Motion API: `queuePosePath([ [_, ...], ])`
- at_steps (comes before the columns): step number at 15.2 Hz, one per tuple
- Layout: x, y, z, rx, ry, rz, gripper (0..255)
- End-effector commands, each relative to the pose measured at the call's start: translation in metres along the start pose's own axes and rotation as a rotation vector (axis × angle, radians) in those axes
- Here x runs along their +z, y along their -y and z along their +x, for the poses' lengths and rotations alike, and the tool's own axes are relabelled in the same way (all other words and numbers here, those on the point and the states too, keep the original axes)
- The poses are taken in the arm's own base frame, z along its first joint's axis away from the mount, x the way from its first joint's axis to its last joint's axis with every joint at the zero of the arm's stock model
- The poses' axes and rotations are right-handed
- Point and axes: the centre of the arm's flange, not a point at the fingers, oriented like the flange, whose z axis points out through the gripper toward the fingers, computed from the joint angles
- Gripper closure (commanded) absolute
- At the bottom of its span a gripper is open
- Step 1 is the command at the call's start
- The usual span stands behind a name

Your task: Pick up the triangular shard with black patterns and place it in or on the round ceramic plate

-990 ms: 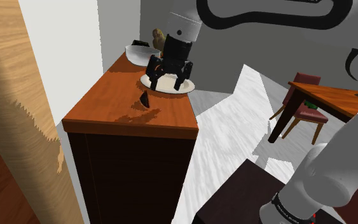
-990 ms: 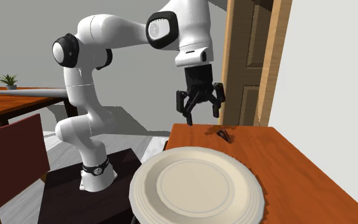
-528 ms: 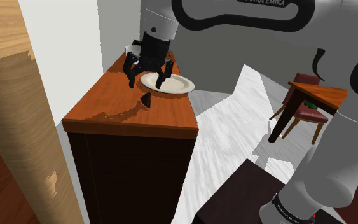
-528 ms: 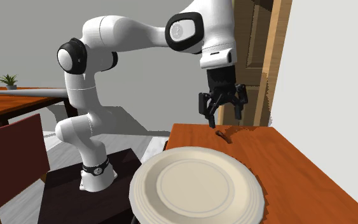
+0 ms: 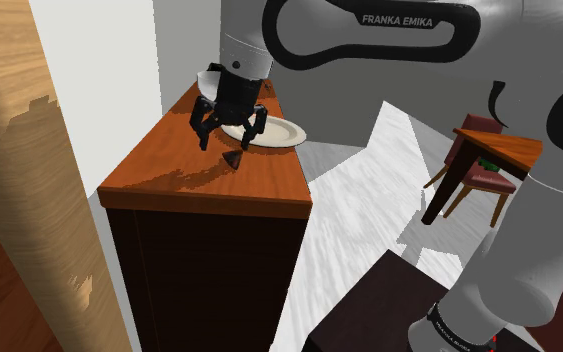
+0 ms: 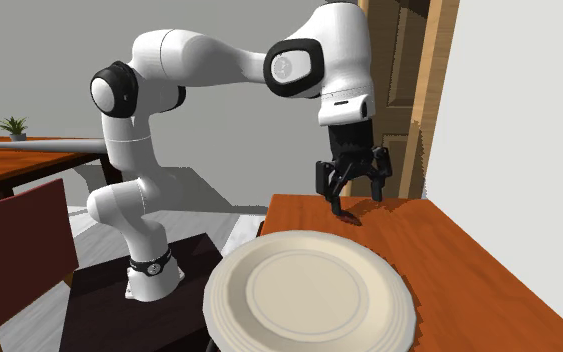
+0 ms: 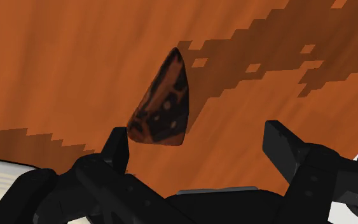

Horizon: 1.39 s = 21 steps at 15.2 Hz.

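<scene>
Lying just under spread jaws: shard (image 7: 161, 102)

Polished reddish wood tops the cabinet (image 5: 169, 155); the shard (image 7: 161, 105) looks glazed, perhaps ceramic; the plate (image 6: 309, 300) is matt cream.

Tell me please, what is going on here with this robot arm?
A white Franka arm is working on a brown wooden cabinet top. Its black gripper hovers close over a small triangular shard with black patterns, with the fingers open. The shard lies on the wood and is not yet gripped. The round plate stands on the same top, a little away from the shard.
</scene>
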Motion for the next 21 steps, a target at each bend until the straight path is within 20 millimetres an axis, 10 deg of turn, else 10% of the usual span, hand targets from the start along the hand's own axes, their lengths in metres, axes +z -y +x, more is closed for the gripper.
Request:
queuePosePath([
  [1, 0.000, 0.000, 0.000, 0.000, 0.000, 0.000, 0],
  [4, 0.000, 0.000, 0.000, 0.000, 0.000, 0.000, 0],
  [5, 0.000, 0.000, 0.000, 0.000, 0.000, 0.000, 255],
  [14, 0.000, 0.000, 0.000, 0.000, 0.000, 0.000, 255],
  [15, 0.000, 0.000, 0.000, 0.000, 0.000, 0.000, 0],
  [21, -0.024, -0.022, -0.051, 0.067, -0.064, 0.006, 0],
])
